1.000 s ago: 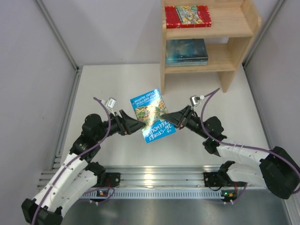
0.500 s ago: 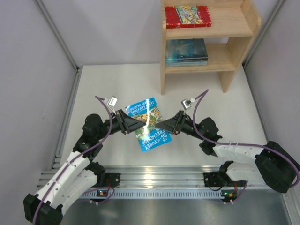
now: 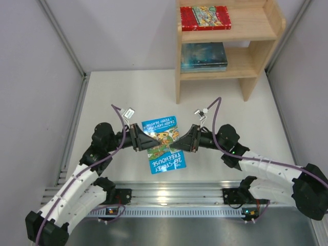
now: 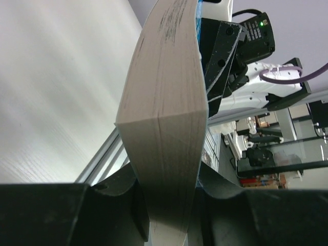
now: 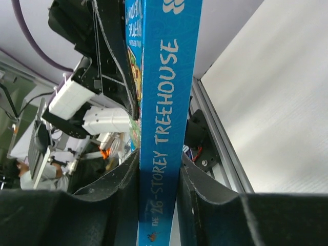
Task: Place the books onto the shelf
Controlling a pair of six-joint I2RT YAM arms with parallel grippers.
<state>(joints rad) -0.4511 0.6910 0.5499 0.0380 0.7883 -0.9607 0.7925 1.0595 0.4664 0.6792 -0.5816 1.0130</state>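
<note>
grip: left end effector (image 3: 141, 139) and right end effector (image 3: 187, 138) both pinch blue book (image 3: 164, 154) | risk: opposing pulls bow it further; a careless release drops it on tabletop (image 3: 118, 92), short of shelf (image 3: 254, 51)

White table top (image 3: 107, 97) enclosed on the left, back and right by plain grey-lilac walls (image 3: 118, 31), with slanting metal corner posts (image 3: 61, 35), a ribbed aluminium rail (image 3: 174, 192) along the near edge, under even, diffuse light.

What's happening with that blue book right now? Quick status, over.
Left gripper and right gripper both shut on blue book, held between them. Shelf holds red book and teal book. Nothing between blue book and shelf.
</note>
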